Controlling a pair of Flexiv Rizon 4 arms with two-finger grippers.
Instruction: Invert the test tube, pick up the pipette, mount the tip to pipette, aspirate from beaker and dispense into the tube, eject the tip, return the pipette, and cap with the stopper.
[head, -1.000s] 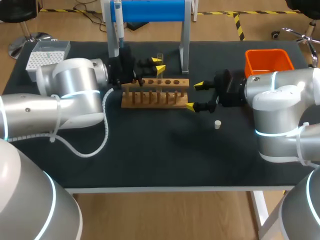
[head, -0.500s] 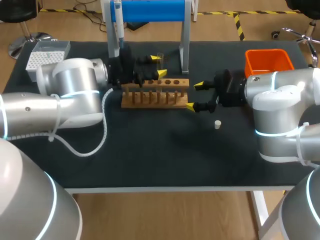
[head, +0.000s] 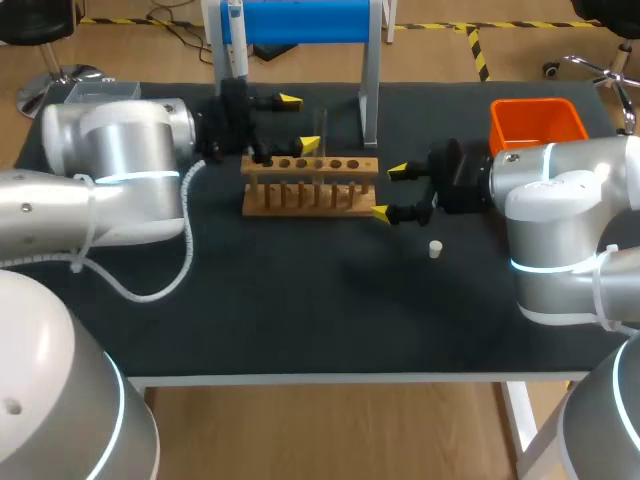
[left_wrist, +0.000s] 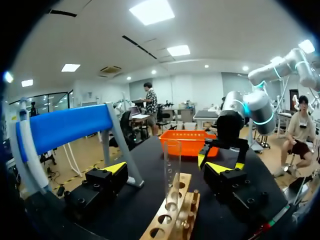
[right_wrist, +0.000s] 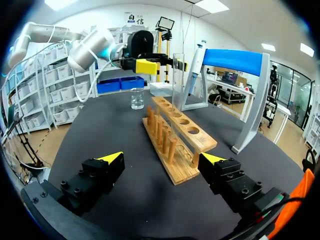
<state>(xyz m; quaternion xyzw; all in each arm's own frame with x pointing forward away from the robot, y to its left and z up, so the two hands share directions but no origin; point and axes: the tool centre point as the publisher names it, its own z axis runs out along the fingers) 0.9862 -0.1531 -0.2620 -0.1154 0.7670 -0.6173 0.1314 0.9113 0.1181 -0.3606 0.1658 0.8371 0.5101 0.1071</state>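
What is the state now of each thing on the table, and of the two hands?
test tube: upright in the rack, uncapped
pipette: hanging on its stand
stopper: loose on the table
beaker: upright on the table
left hand: open, empty, near the test tube
right hand: open, empty

wooden rack (head: 310, 196) matt; test tube (left_wrist: 172, 167) clear, probably glass; table (head: 300, 300) matt black
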